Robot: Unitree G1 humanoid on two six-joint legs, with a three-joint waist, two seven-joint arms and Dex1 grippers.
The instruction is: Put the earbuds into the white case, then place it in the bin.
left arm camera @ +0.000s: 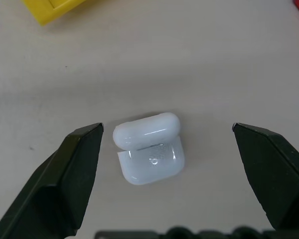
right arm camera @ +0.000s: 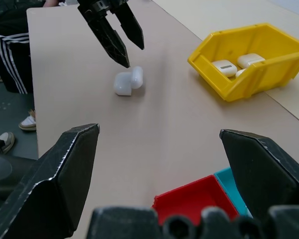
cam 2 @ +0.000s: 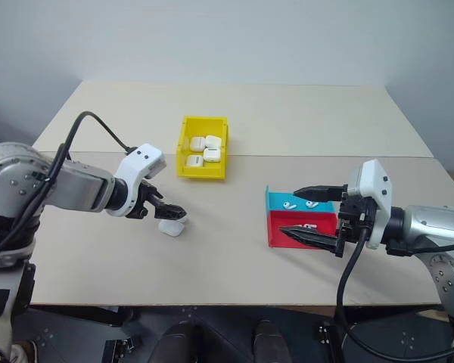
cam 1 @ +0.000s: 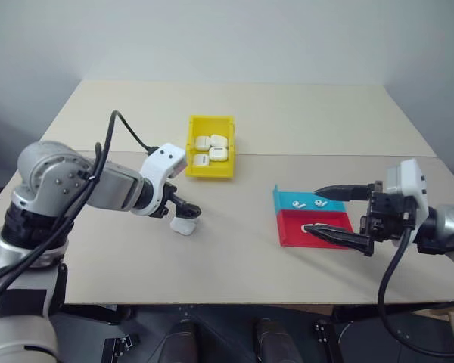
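The white case [left arm camera: 149, 149] lies on the table with its lid hinged open. My left gripper [left arm camera: 167, 128] hangs open just above it, one finger on each side, touching nothing. From the head, the case [cam 1: 183, 225] sits under the left gripper [cam 1: 188, 212]. Two earbuds [cam 1: 300, 204] lie on the teal half of a flat tray [cam 1: 284, 234], and another white piece [cam 1: 312, 226] lies on its red half. My right gripper [cam 1: 312, 210] stands open over that tray, its fingers level and empty. The yellow bin [cam 1: 210, 172] stands behind the case.
Several white cases [cam 1: 212, 146] lie inside the bin. The right wrist view shows the bin [right arm camera: 249, 79], the case [right arm camera: 128, 81] and the left gripper [right arm camera: 127, 52] above it. A person's legs [right arm camera: 10, 55] stand past the table edge there.
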